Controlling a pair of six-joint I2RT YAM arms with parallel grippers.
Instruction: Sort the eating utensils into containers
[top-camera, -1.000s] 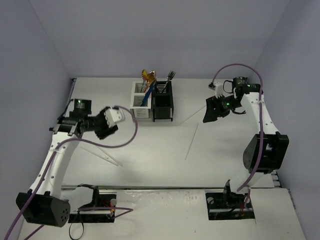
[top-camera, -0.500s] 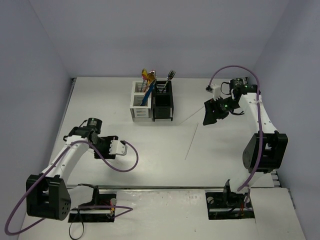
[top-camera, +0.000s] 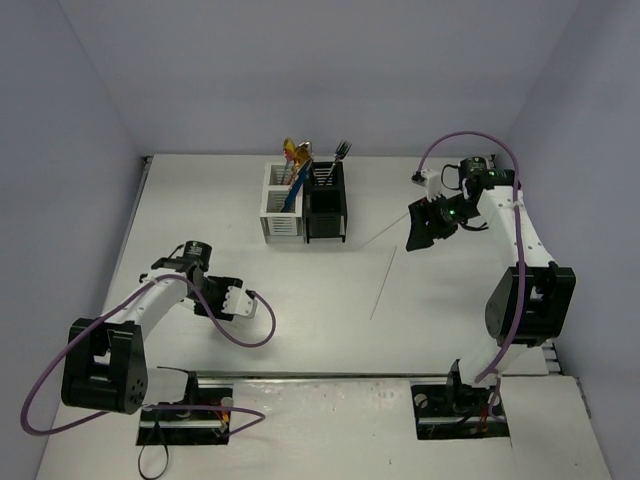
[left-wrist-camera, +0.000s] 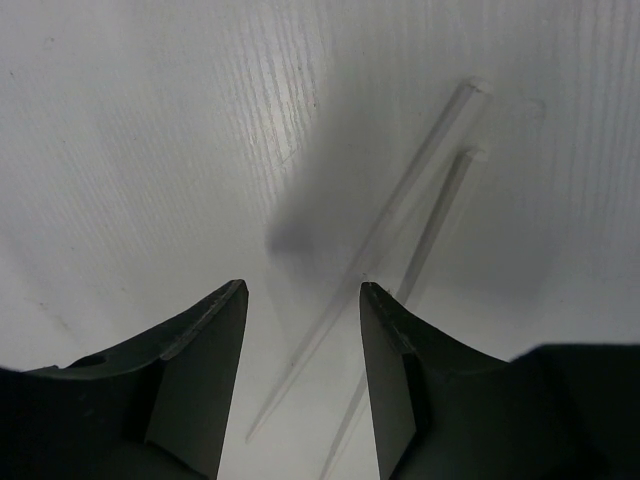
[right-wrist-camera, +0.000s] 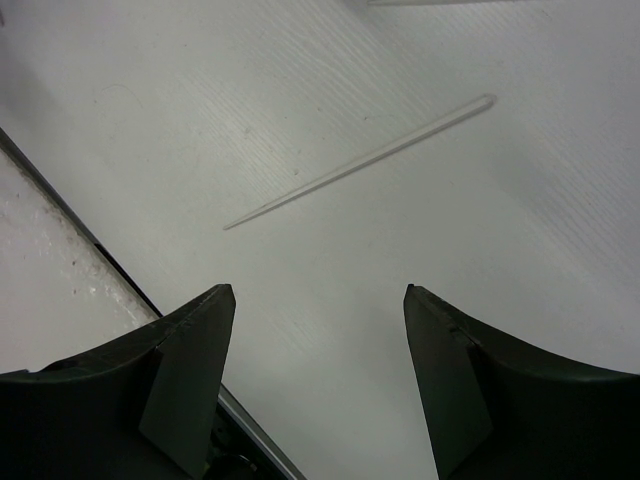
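Now, against 1 s ago: the left arm has dropped from high by the left wall and folded low over the near-left table (top-camera: 300, 340). The right arm has barely shifted.

Left gripper (top-camera: 231, 300): jaws spread, nothing pinched. In its wrist view, 2 clear sticks (left-wrist-camera: 385, 225) lie flat side by side, and their near ends run into the gap between its fingers (left-wrist-camera: 205, 360) (contact cannot be told). Right gripper (top-camera: 418, 228): jaws also spread and empty. It hangs over the far-right table with 1 pale stick (right-wrist-camera: 360, 160) lying flat ahead of it.

Counts:
- 2 caddies, joined, at far centre: white caddy (top-camera: 281, 208) on the left, black caddy (top-camera: 325, 212) on the right.
- The white one holds 3 legible handles, upright: gold, pink and blue.
- The black one shows 1 fork (top-camera: 343, 151).
- 1 long stick (top-camera: 383, 285) lies right of centre, well apart from the left gripper.

Around: 2 purple cables. The left cable (top-camera: 262, 328) loops on the table just beside the left gripper, and the right cable (top-camera: 470, 134) arches above its arm.
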